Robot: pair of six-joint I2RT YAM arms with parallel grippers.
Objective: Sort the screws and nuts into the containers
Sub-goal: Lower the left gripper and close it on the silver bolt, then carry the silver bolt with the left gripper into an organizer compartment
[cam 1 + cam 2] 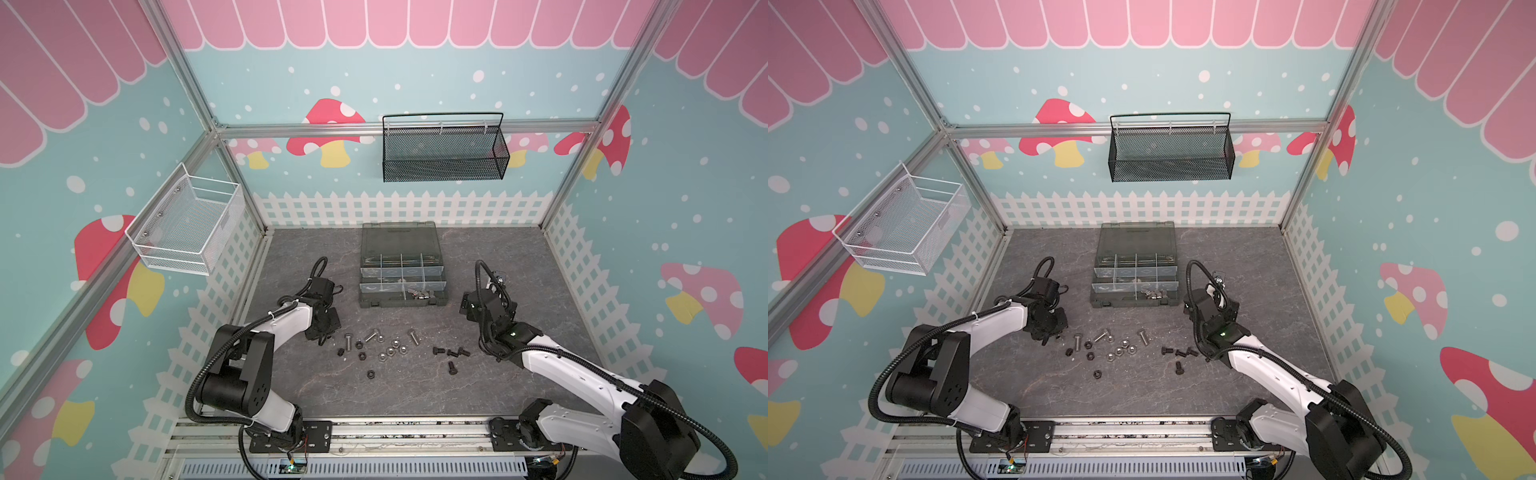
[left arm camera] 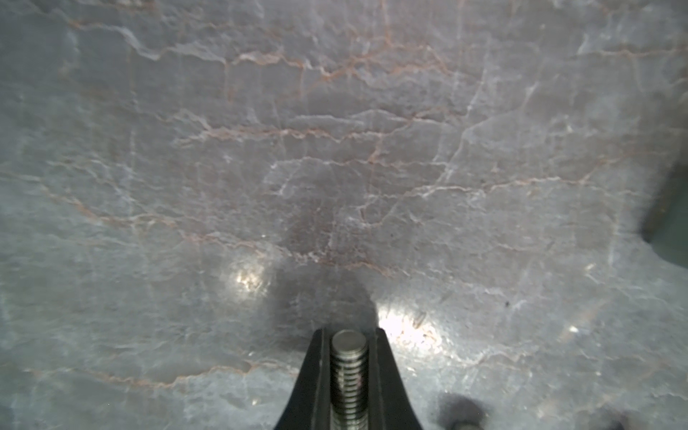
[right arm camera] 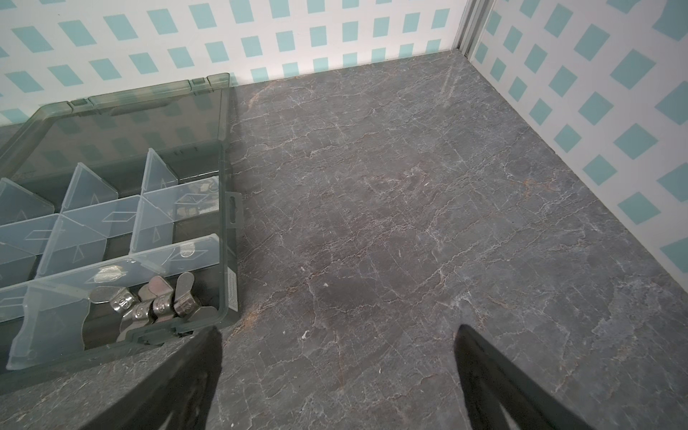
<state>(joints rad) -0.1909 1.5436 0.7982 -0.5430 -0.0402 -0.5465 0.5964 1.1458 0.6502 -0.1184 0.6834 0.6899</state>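
Open table (image 3: 409,186) beside the organiser case (image 1: 399,304) — wide and bare, screws (image 1: 413,336) and nuts (image 1: 390,351) littering the middle

Silver wing nuts (image 3: 160,305), lying in an edge compartment of the dark grey plastic organiser case (image 3: 228,208): stamped characters on the hubs, too blurred to read with certainty. Small pale sticker (image 3: 232,294) on that case's side wall: fine print, illegible. Clear plastic dividers (image 3: 115,217): embossed diamond and triangle outlines only, no lettering.
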